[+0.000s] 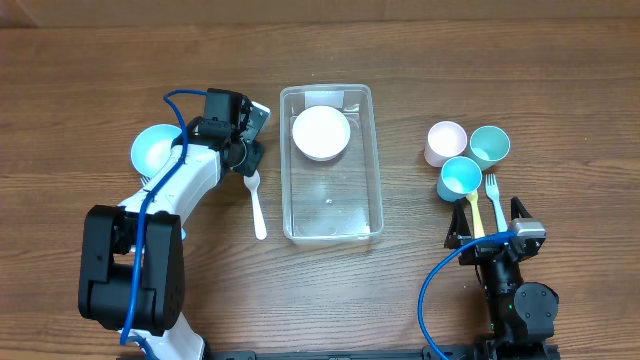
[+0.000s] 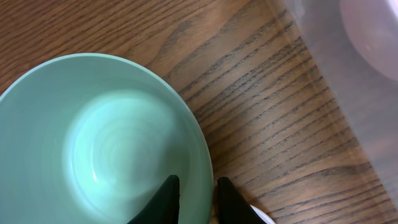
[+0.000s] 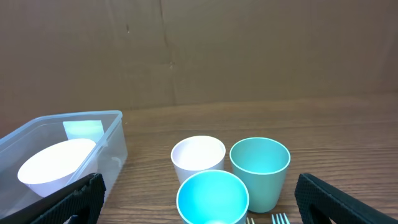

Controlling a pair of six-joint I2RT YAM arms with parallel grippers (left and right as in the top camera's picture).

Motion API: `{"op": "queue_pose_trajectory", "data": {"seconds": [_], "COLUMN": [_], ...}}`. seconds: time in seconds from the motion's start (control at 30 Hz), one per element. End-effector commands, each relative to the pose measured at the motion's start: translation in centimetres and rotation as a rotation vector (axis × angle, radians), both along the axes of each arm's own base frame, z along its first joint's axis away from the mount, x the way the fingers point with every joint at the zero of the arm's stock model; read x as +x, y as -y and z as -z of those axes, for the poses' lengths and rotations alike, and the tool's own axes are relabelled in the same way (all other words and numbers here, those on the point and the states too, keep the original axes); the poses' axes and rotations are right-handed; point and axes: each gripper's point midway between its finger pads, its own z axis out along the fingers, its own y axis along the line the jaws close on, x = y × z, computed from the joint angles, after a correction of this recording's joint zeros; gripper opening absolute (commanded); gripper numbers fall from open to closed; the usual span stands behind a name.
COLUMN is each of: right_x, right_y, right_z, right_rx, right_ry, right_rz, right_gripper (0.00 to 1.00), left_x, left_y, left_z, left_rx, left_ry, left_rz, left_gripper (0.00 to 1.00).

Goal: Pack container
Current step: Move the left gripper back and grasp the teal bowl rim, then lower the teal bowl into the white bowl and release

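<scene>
The clear rectangular container [image 1: 378, 160] stands at the table's middle and holds a white bowl [image 1: 320, 132]. A pale green bowl [image 1: 152, 150] sits left of it. My left gripper [image 1: 190, 133] is at that bowl's right edge. In the left wrist view the bowl [image 2: 106, 143] fills the left, and my fingers [image 2: 196, 193] are part open around its rim, one inside and one outside. The container's wall [image 2: 348, 81] is at the upper right. My right gripper [image 1: 490, 222] is wide open and empty, near the front right, in front of the cups [image 3: 211, 202].
A white spoon [image 1: 256, 205] lies between the green bowl and the container. At the right stand a pink cup [image 1: 446, 142], a teal cup [image 1: 490, 145] and a blue cup [image 1: 460, 177]. A yellow fork [image 1: 474, 210] and a blue fork [image 1: 495, 198] lie below them.
</scene>
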Motion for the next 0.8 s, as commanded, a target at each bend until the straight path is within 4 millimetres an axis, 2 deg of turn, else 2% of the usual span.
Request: {"op": "queue_pose_trajectory", "data": {"seconds": [0.0, 0.03, 0.07, 0.1, 0.17, 0.27, 0.37, 0.5, 0.6, 0.77], "right_x": [0.0, 0.0, 0.0, 0.0, 0.0, 0.0, 0.0, 0.0, 0.0, 0.0], "right_y": [0.2, 0.2, 0.2, 0.2, 0.2, 0.2, 0.2, 0.2, 0.2, 0.2], "right_z": [0.2, 0.2, 0.2, 0.2, 0.2, 0.2, 0.2, 0.2, 0.2, 0.2], "right_rx": [-0.004, -0.004, -0.004, -0.004, -0.004, -0.004, -0.004, -0.004, -0.004, -0.004], "right_ry": [0.003, 0.003, 0.003, 0.003, 0.003, 0.003, 0.003, 0.003, 0.003, 0.003], "right_rz": [0.008, 0.008, 0.008, 0.008, 0.008, 0.008, 0.008, 0.008, 0.008, 0.008], "right_gripper": [1.00, 1.00, 1.00, 1.00, 1.00, 1.00, 1.00, 1.00, 1.00, 1.00], "left_x": [-0.2, -0.2, -0.3, -0.3, -0.3, -0.5, -0.6, -0.5, -0.1, 1.2], "left_y": [-0.2, -0.2, -0.2, -0.2, -0.3, -0.4, -0.4, -0.4, -0.3, -0.1], "left_z": [0.7, 0.7, 0.8, 0.8, 0.8, 0.9, 0.9, 0.9, 0.4, -1.6], "left_rx": [0.006, 0.006, 0.006, 0.007, 0.011, 0.020, 0.025, 0.025, 0.022, 0.017], "left_ry": [-0.016, -0.016, -0.020, -0.022, -0.023, -0.030, -0.031, -0.030, -0.014, 0.035], "left_rz": [-0.005, -0.005, -0.005, -0.004, -0.006, 0.003, 0.012, 0.012, 0.012, 0.010], "left_gripper": [0.18, 0.16, 0.18, 0.25, 0.24, 0.19, 0.19, 0.11, 0.05, 0.04]}}
